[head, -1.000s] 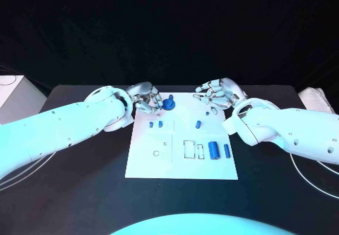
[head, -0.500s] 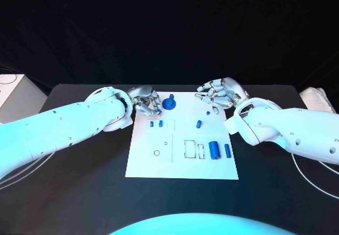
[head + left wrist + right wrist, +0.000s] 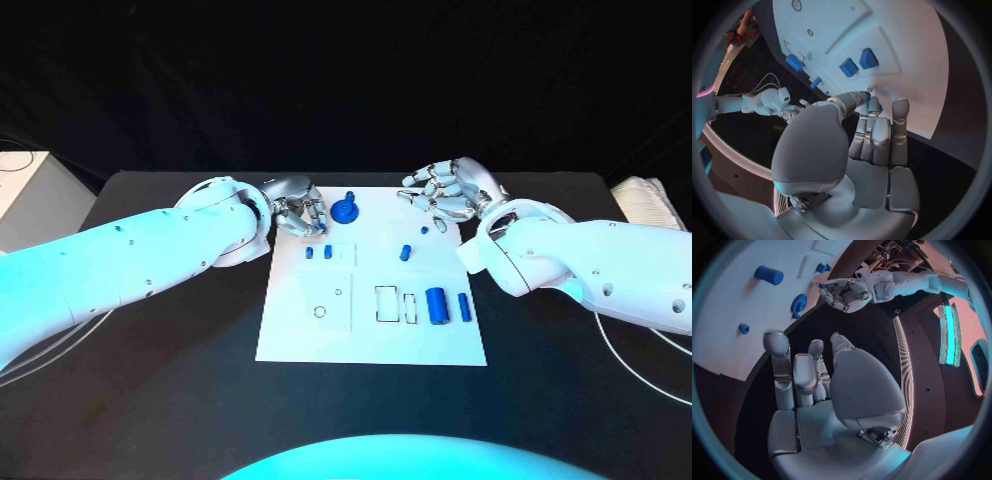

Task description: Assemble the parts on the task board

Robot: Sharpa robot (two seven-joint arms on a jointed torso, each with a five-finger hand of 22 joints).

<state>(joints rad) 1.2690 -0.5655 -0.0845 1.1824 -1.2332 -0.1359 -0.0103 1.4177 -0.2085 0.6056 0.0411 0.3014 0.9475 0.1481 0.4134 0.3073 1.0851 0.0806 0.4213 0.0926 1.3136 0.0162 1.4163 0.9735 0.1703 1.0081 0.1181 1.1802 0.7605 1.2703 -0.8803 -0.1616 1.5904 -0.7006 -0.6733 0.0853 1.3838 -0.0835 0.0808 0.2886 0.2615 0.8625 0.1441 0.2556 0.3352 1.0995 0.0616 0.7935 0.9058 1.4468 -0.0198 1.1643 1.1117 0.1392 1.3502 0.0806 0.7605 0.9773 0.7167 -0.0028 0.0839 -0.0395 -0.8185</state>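
Observation:
The white task board (image 3: 372, 330) lies mid-table. A blue round part (image 3: 346, 210) with a stub handle stands at its far edge, seen too as the round part (image 3: 798, 304). My left hand (image 3: 296, 213) sits just left of it, fingers curled in and holding a small blue piece; its palm and fingers (image 3: 873, 135) hover over the board's edge. My right hand (image 3: 450, 197) is at the far right corner, fingers curled (image 3: 804, 375), empty. Two small blue blocks (image 3: 319, 252) (image 3: 858, 62), a short piece (image 3: 405, 253), a tiny peg (image 3: 424, 231) and two blue cylinders (image 3: 449, 306) lie on the board.
Outlined slots (image 3: 392, 305) and a small ring hole (image 3: 319, 313) mark the board's near half. A white box (image 3: 29, 195) stands at the table's left edge and pale cloth (image 3: 646, 200) at the right. Cables trail beside both arms.
My left hand has drawn a little to the left off the blue round part, which now stands free. The right hand has barely shifted.

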